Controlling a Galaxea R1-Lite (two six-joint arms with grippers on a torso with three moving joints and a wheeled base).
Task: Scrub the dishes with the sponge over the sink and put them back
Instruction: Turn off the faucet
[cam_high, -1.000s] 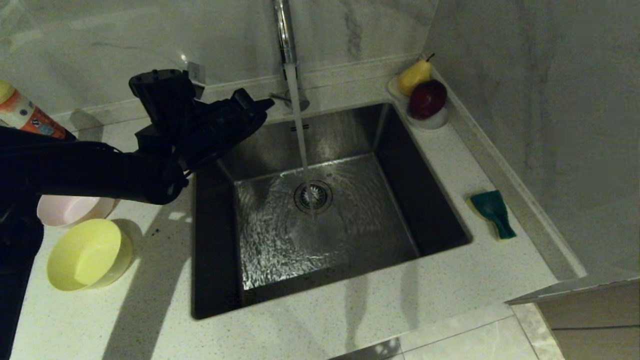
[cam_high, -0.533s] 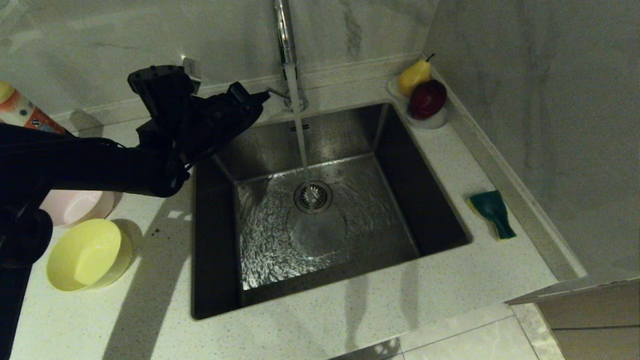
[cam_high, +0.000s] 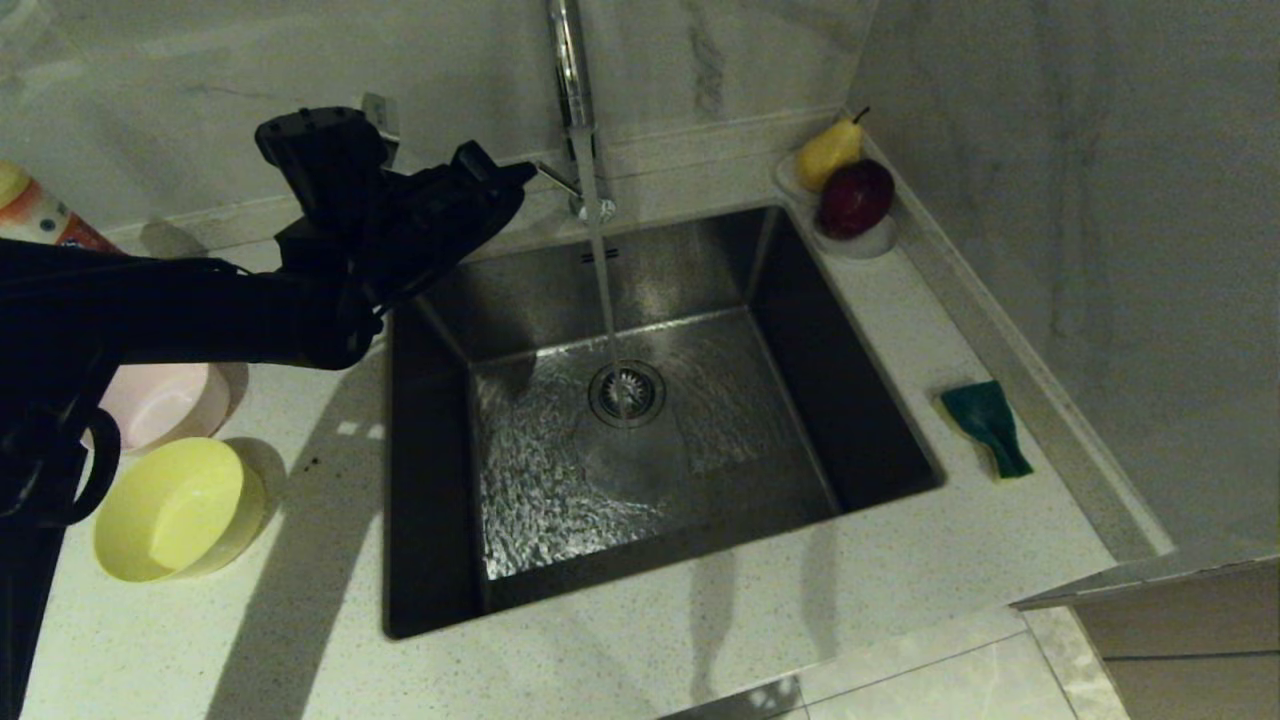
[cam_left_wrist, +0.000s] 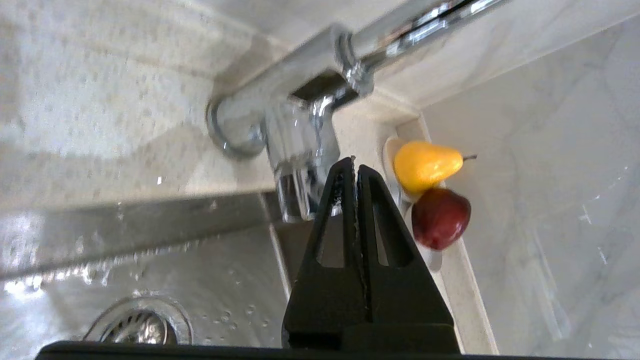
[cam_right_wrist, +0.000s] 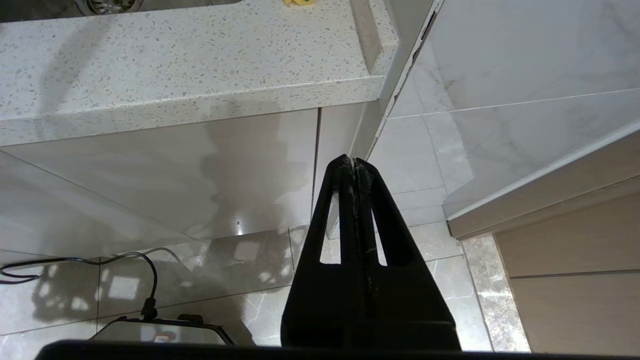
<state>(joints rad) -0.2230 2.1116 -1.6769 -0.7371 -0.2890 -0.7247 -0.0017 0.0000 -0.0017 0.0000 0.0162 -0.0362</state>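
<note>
Left gripper (cam_high: 515, 178), jaws pressed together and empty, noses up beside the tap (cam_high: 575, 100), likely to work its lever. Water runs into the sink (cam_high: 850, 400). The sponge (cam_high: 985, 425) waits right of the sink; pink bowl (cam_high: 170, 400) and yellow bowl (cam_high: 175, 510) sit left. Right gripper (cam_right_wrist: 354, 162), jaws together, hangs in front of the counter (cam_right_wrist: 175, 65).

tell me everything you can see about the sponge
The sponge lies flat on the speckled countertop, to the right of the sink and close to the raised ledge along the wall. Its dark green scouring face is up, with a thin strip of yellow foam showing at the edge nearest the basin. The outline looks waisted rather than a plain rectangle. Nothing touches it but the counter; neither gripper is near it.
</note>
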